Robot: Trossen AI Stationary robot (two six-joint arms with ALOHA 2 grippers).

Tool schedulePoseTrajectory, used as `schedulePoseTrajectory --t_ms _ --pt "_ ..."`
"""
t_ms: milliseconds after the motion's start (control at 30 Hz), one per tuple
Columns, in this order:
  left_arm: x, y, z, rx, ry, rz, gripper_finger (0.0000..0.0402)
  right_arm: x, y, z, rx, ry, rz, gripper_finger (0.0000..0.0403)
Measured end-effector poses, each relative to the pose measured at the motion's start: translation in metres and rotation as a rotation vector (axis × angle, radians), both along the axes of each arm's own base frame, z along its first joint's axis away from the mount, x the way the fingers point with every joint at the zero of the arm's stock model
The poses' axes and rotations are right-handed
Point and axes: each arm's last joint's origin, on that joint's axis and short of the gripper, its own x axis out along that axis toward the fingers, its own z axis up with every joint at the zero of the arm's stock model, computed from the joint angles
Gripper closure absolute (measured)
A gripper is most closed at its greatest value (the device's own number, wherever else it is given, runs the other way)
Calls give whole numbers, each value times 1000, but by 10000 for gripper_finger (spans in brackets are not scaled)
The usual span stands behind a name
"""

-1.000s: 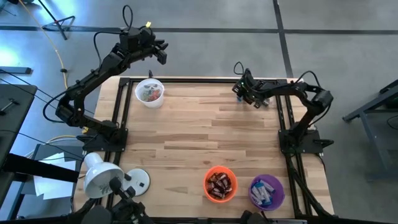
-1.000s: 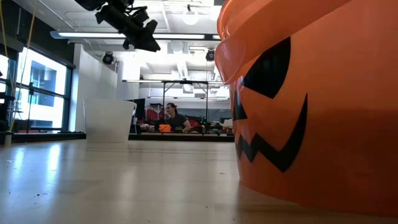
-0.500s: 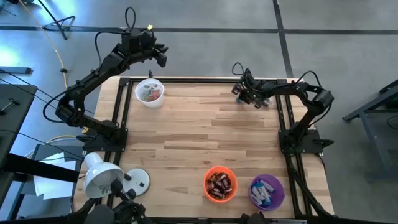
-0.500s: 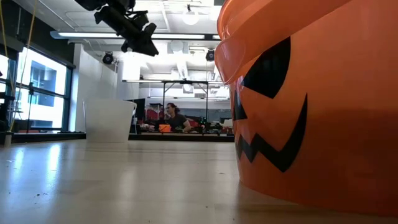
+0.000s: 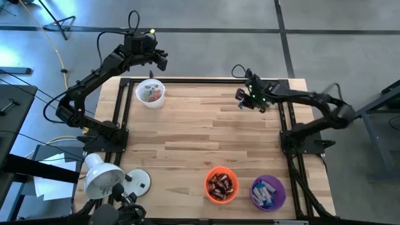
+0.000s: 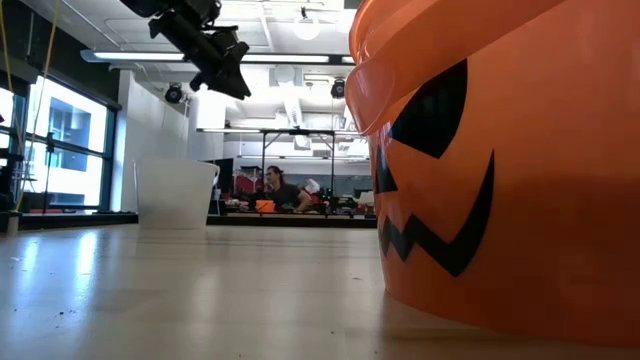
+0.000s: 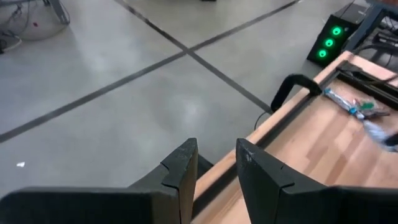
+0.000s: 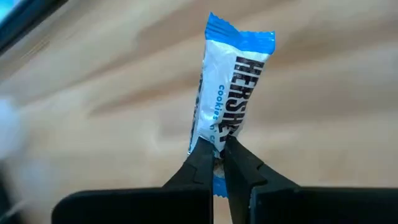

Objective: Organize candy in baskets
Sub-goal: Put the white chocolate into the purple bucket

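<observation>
The right claw is clamped on a blue-and-white candy bar above the worktop's far right corner. The left claw hovers apart, empty.

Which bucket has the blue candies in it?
The purple bucket, at the table's corner beside the orange one. The orange one holds dark brown bars, and the white bucket holds mixed colours.
</observation>
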Motion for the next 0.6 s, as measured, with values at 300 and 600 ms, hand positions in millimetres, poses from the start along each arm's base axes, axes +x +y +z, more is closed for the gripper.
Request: schedulePoseTrajectory --t_ms 300,600 --pt "4 -3 -1 2 15 -27 302 14 101 63 98 -282 109 402" --pt "18 -13 1 24 9 -87 302 17 215 114 333 -43 194 402"
